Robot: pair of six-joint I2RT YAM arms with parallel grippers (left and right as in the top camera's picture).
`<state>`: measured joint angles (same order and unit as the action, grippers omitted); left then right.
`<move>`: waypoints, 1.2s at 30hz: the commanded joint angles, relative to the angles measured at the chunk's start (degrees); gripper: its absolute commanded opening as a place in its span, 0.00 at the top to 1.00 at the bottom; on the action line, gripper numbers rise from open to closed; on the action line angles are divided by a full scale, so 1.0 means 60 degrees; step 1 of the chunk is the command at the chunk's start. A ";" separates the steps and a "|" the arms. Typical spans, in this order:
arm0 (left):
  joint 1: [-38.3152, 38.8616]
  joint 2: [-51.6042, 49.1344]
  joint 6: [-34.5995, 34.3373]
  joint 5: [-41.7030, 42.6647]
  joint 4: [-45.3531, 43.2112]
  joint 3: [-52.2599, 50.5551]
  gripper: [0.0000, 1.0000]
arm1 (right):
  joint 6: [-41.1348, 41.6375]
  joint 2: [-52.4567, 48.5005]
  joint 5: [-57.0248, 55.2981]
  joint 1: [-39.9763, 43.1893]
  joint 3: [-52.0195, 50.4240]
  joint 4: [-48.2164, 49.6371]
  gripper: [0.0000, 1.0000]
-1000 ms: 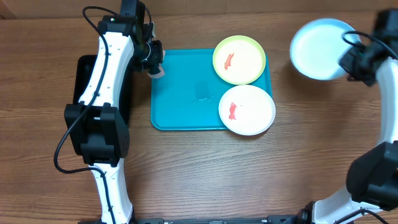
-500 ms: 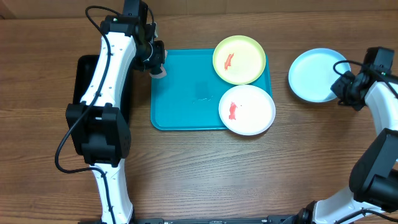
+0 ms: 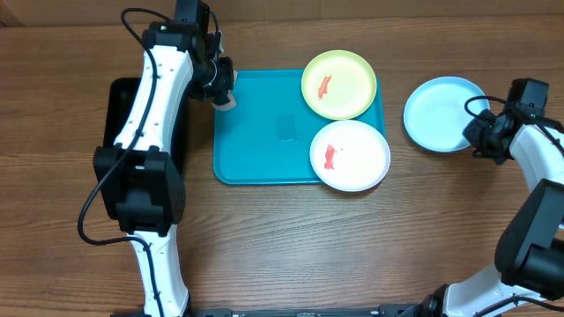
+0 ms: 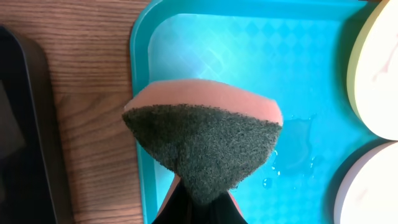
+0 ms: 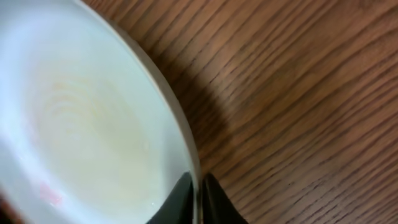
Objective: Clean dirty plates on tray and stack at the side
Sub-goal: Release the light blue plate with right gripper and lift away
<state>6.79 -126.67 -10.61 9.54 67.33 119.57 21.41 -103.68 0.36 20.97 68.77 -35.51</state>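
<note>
The turquoise tray (image 3: 260, 132) holds a yellow-green plate (image 3: 348, 88) and a white plate (image 3: 357, 157), both with red smears. The light blue plate (image 3: 434, 113) is tilted just above the table right of the tray. My right gripper (image 3: 476, 134) is just opening at its right rim, seen in the right wrist view (image 5: 198, 186) with the plate (image 5: 81, 130) to its left. My left gripper (image 3: 225, 95) hovers over the tray's top-left corner, shut on an orange sponge with a dark scrub face (image 4: 205, 140); the tray (image 4: 249, 56) lies below it.
A black tray (image 3: 119, 114) lies left of the turquoise tray, under the left arm. Water drops (image 4: 292, 162) sit on the tray floor. Bare wood table (image 3: 282, 238) stretches in front.
My right gripper has lowered the light blue plate from a raised position at far right down close to the table and moved it slightly left. The left arm stayed still.
</note>
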 commanded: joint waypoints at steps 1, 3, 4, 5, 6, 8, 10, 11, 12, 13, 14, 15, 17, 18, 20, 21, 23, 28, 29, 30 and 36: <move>0.0069 0.0058 -0.0131 -0.0131 -0.0040 0.0098 0.96 | -0.0106 -0.0160 0.0182 -0.0018 -0.0033 -0.0033 0.74; 0.0076 0.0058 -0.0131 -0.0131 -0.0044 0.0098 0.96 | -0.0113 -0.0160 0.0219 -0.0018 -0.0022 -0.0157 0.59; 0.0084 0.0058 -0.0135 -0.0127 -0.0047 0.0098 0.96 | -0.0113 -0.0160 0.0248 -0.0018 0.0007 -0.0255 0.53; 0.0087 0.0058 -0.0135 -0.0127 -0.0051 0.0098 0.96 | -0.0117 -0.0157 0.0335 -0.0018 0.0095 -0.0466 0.50; 0.0091 0.0058 -0.0135 -0.0127 -0.0055 0.0098 0.96 | -0.0113 -0.0149 0.0459 -0.0018 0.0229 -0.0721 0.48; 0.0091 0.0058 -0.0135 -0.0127 -0.0051 0.0098 0.96 | -0.0117 -0.0106 0.0772 -0.0018 0.0692 -0.1439 0.48; 0.0102 0.0058 -0.0131 -0.0131 -0.0044 0.0098 0.96 | -0.0233 -0.0022 0.1151 -0.0018 0.1326 -0.2291 0.48; 0.0109 0.0058 -0.0131 -0.0127 -0.0044 0.0098 0.96 | -0.0444 0.0033 0.1399 -0.0025 0.1683 -0.2728 0.48; 0.0120 0.0058 -0.0131 -0.0131 -0.0044 0.0098 0.96 | -0.0619 0.0084 0.1526 -0.0047 0.1974 -0.3082 0.48; 0.0135 0.0058 -0.0131 -0.0131 -0.0044 0.0098 0.96 | -0.0739 0.0131 0.1563 -0.0069 0.2229 -0.3399 0.47; 0.0146 0.0058 -0.0131 -0.0131 -0.0044 0.0098 0.96 | -0.0871 0.0168 0.1566 -0.0113 0.2481 -0.3683 0.47; 0.0175 0.0058 -0.0131 -0.0131 -0.0047 0.0098 0.96 | -0.0925 0.0197 0.1566 -0.0135 0.2637 -0.3869 0.46; 0.0211 0.0058 -0.0135 -0.0168 -0.0055 0.0098 0.96 | -0.1115 0.0208 0.1668 -0.0204 0.2754 -0.4051 0.46; 0.0233 0.0058 -0.0131 -0.0186 -0.0055 0.0098 0.96 | -0.1147 0.0208 0.1701 -0.0233 0.2747 -0.4087 0.46; 0.0262 0.0058 -0.0131 -0.0197 -0.0051 0.0098 0.96 | -0.1151 0.0171 0.1676 -0.0310 0.2659 -0.4040 0.44; 0.0277 0.0058 -0.0131 -0.0197 -0.0051 0.0098 0.96 | -0.1155 0.0160 0.1657 -0.0339 0.2594 -0.3931 0.43; 0.0306 0.0058 -0.0131 -0.0197 -0.0058 0.0098 0.96 | -0.1151 0.0138 0.1632 -0.0393 0.2306 -0.3410 0.43; 0.0361 0.0058 -0.0131 -0.0197 -0.0073 0.0098 0.96 | -0.1071 0.0036 0.1632 -0.0437 0.1209 -0.1483 0.45; 0.0361 0.0058 -0.0131 -0.0197 -0.0073 0.0098 0.96 | -0.1071 -0.0015 0.1636 -0.0441 0.1031 -0.1147 0.46; 0.0368 0.0058 -0.0131 -0.0197 -0.0073 0.0098 0.96 | -0.1075 -0.0087 0.1636 -0.0444 0.0834 -0.0794 0.46; 0.0375 0.0058 -0.0131 -0.0197 -0.0073 0.0098 0.96 | -0.1093 -0.0659 0.1628 -0.0495 0.0528 -0.0098 0.49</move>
<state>8.64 -126.67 -10.61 8.71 67.07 119.57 15.00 -105.54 10.13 18.59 72.51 -36.95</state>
